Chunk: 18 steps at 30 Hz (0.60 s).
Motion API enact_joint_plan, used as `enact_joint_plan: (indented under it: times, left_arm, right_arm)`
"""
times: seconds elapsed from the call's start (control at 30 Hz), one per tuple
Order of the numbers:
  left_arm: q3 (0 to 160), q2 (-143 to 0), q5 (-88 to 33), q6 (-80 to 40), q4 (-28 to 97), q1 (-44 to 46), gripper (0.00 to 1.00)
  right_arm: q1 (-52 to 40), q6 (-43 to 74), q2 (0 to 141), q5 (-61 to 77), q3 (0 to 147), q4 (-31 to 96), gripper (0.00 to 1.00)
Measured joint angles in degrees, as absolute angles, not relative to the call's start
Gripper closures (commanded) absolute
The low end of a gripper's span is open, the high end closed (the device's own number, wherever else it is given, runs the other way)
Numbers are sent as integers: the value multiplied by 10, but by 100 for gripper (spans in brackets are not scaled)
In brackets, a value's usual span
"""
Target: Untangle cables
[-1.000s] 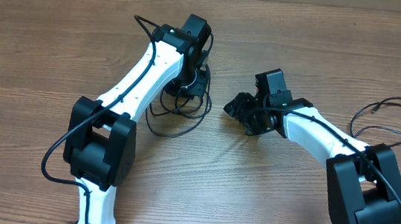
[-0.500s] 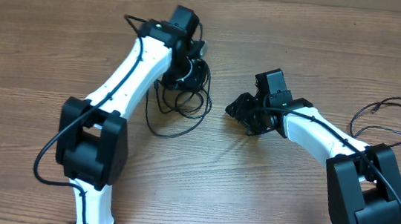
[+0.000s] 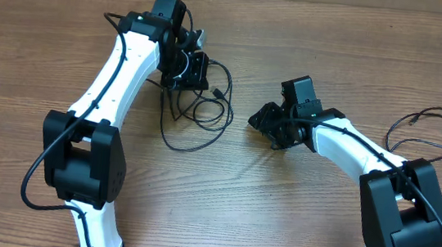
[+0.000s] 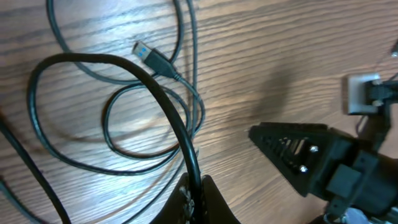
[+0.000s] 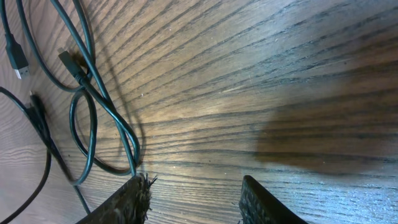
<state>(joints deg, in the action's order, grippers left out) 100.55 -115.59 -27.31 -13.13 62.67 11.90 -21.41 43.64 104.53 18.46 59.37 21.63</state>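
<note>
A tangle of thin black cables (image 3: 197, 113) lies in loose loops on the wooden table left of centre. My left gripper (image 3: 188, 64) sits at the tangle's upper left and is shut on one black cable (image 4: 180, 134), which arches up into the jaws (image 4: 198, 198). A USB plug (image 4: 149, 55) lies on the wood beside the loops. My right gripper (image 3: 261, 121) is open and empty, right of the tangle. In the right wrist view its fingers (image 5: 196, 199) frame bare wood, with cable loops (image 5: 93, 106) to their left. A separate black cable (image 3: 430, 129) lies at the far right.
The right arm's black gripper (image 4: 323, 165) shows in the left wrist view, beside the loops. The table's far edge (image 3: 300, 2) runs along the top.
My left arm has moved up and to the left, drawing its held cable out of the tangle; the loops have kept about the same outline. The right arm has not moved.
</note>
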Motion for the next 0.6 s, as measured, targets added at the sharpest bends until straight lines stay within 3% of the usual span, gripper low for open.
enact_joint_plan:
  times: [0.6]
  left_arm:
    - [973, -1156, -145, -153, 606, 120, 96]
  right_arm:
    - [-214, 437, 1045, 184, 594, 216, 54]
